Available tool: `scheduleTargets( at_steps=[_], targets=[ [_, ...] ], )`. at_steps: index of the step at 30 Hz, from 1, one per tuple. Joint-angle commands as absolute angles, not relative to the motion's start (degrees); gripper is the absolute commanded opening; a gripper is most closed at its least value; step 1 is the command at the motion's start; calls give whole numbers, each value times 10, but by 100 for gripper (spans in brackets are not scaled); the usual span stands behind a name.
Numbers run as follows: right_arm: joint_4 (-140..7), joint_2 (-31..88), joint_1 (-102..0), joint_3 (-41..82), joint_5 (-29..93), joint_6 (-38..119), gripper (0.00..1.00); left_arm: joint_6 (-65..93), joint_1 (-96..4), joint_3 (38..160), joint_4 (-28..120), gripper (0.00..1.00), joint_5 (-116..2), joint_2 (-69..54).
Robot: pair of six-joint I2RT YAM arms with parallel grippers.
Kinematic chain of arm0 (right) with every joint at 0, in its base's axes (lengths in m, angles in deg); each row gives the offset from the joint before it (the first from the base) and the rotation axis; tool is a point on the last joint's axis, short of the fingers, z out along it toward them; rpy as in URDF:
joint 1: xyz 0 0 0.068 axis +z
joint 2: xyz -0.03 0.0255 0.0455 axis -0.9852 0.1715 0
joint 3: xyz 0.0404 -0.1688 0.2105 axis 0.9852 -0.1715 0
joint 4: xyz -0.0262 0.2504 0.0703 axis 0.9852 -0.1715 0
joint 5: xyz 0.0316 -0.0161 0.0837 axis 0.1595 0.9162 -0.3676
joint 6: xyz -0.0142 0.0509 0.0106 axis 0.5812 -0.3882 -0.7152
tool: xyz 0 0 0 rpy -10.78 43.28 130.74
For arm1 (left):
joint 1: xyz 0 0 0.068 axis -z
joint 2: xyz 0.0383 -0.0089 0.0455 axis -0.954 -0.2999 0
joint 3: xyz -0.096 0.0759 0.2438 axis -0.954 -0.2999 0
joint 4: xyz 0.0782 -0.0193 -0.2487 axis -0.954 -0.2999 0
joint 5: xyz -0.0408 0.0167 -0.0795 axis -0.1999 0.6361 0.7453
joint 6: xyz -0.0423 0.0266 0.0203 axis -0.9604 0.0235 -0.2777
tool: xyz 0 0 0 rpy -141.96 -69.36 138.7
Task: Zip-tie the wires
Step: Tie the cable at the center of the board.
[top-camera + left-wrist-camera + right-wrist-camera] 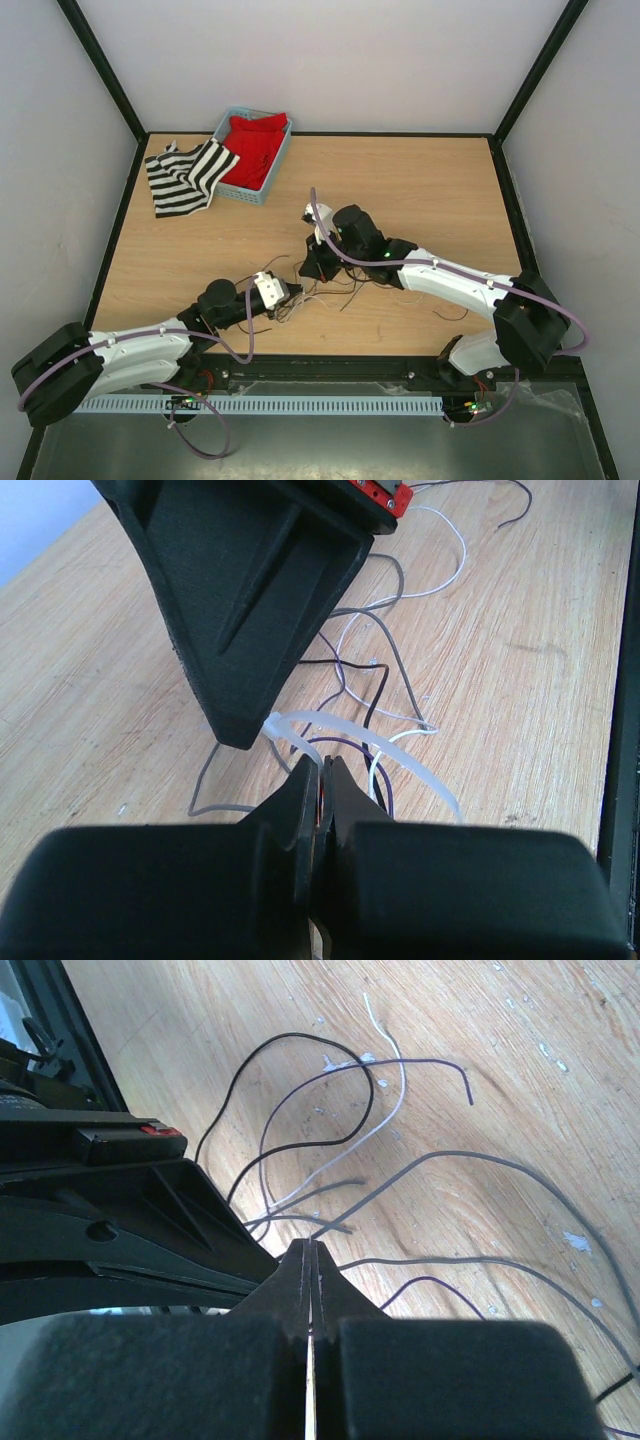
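The wires are thin black, grey, purple and whitish strands curling loosely on the wooden table between my two grippers. My left gripper is shut on one end of a translucent white zip tie; purple, white and dark wires fan out just beyond its tips. The zip tie arches over them there. Its other end meets the tip of my right gripper's black finger. My right gripper is shut, with a thin pale strip between its jaws. More wires spread beyond it. In the top view the left gripper and right gripper nearly touch.
A blue basket holding a red cloth stands at the back left. A black-and-white striped cloth lies beside it. Black frame rails and white walls bound the table.
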State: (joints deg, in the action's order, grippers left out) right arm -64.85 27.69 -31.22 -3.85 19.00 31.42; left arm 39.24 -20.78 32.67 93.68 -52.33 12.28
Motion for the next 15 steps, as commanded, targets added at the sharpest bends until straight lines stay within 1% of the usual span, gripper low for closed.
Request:
scheduleTargets(
  at_steps=[1,5,10,11,15],
  targets=[
    [-631,266,-316,-45,240,345,0,379,-205,320,964,0,-495,134],
    [-621,266,-316,-45,220,330,0,377,-205,315,965,0,-515,131],
    [-594,264,-315,-52,179,273,0,366,-208,316,960,0,-557,129],
    [-593,264,-316,-54,175,263,0,360,-208,318,953,3,-568,131],
    [-566,263,-316,-71,158,214,0,343,-211,328,923,21,-593,142]
  ],
)
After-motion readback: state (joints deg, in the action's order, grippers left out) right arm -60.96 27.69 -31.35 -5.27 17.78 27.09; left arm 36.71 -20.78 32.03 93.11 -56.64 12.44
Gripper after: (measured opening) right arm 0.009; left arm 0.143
